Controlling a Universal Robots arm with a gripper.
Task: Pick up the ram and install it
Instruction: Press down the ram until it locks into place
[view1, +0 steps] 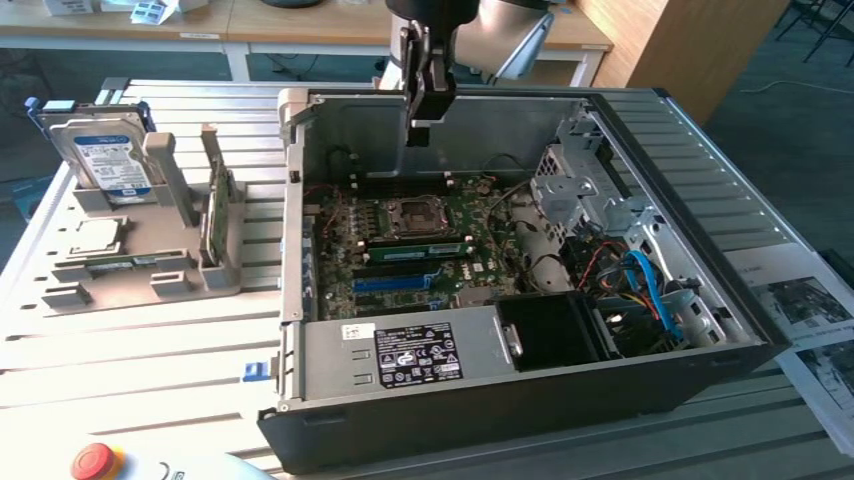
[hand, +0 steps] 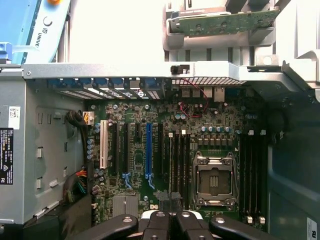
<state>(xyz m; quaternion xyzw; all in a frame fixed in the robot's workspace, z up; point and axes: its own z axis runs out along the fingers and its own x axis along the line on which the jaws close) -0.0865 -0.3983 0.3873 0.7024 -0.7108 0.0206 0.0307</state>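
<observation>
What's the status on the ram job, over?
Gripper shut, empty, above the open computer case. Ram upright in the grey holder, outside the case. Nothing blocking the holder.

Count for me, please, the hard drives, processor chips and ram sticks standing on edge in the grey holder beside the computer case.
Hard drive: 1
Processor chip: 1
Ram stick, on edge: 1
Total: 3
</observation>
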